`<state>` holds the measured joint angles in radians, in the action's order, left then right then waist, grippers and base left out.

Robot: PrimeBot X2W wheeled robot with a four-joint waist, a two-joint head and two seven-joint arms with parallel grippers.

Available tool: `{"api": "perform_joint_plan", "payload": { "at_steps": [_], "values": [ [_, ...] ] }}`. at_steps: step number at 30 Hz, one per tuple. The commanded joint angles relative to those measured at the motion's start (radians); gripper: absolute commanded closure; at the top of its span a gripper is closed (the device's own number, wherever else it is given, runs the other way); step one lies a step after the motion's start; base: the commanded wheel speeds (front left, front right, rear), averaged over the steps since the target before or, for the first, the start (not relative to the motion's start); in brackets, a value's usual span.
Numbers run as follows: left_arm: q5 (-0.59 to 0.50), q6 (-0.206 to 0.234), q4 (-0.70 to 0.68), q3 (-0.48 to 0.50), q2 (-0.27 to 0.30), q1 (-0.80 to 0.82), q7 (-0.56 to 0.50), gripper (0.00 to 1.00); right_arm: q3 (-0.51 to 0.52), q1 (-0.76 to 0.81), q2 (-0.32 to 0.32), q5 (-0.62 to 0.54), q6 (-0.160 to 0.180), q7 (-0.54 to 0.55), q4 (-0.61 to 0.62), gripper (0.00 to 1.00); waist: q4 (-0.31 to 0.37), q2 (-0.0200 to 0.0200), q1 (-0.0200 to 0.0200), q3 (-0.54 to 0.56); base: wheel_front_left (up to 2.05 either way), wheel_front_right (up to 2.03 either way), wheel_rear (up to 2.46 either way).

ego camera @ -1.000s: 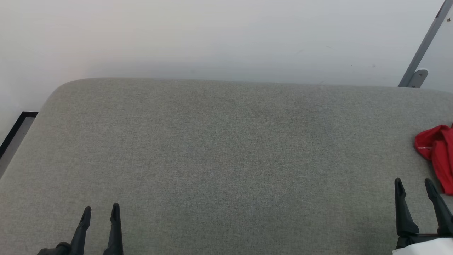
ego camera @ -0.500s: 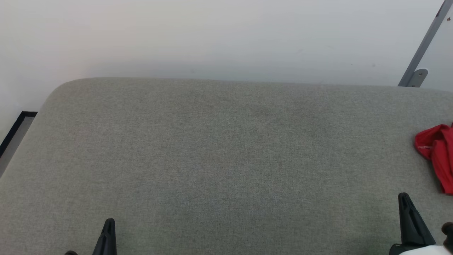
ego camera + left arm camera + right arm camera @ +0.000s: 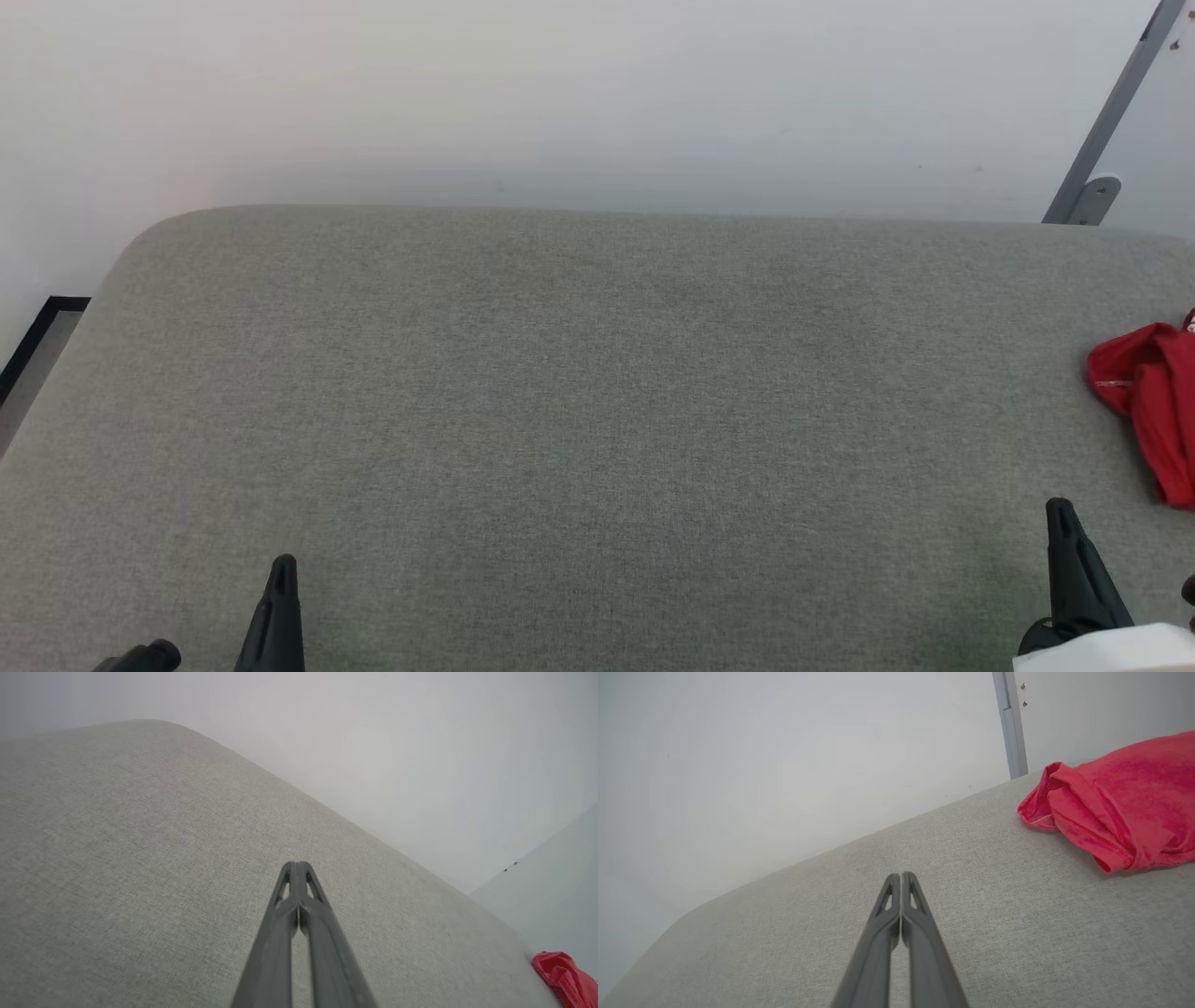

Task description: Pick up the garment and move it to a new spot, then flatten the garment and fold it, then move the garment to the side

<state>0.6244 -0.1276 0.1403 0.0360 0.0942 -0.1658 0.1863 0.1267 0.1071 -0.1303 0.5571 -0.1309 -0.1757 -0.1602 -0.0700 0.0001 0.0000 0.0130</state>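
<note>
My left gripper (image 3: 297, 864) is at the near left, fingers pressed together on nothing, above the grey cushion (image 3: 597, 392). My right gripper (image 3: 901, 875), at the near right, is closed the same way and holds nothing. The garment (image 3: 1120, 802) lies crumpled on the cushion, farther out and to the right of my right fingers, apart from them and well away from my left ones. The head view's right edge cuts it off, so I see only red folds and a thin pale hem. A pale wall (image 3: 597, 93) stands beyond.
</note>
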Motion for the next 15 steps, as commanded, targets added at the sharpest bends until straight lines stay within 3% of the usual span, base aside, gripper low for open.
{"api": "perform_joint_plan", "payload": {
  "at_steps": [1, 15],
  "values": [
    [0.039, -0.001, -0.008, 0.005, 0.004, 0.031, -0.008, 1.0, 0.0, -0.03, -0.002, 0.041, 0.0, 0.01, 0.011, 1.0, 0.001, -0.0001, 0.0, 0.0, 0.0, 0.0, 0.0],
    [0.234, -0.001, 0.013, 0.012, 0.0, 0.08, -0.059, 1.0, -0.003, -0.069, 0.014, 0.241, 0.0, 0.065, -0.007, 1.0, 0.01, -0.0001, 0.0, -0.002, 0.0, 0.0, 0.0]
  ]
}}
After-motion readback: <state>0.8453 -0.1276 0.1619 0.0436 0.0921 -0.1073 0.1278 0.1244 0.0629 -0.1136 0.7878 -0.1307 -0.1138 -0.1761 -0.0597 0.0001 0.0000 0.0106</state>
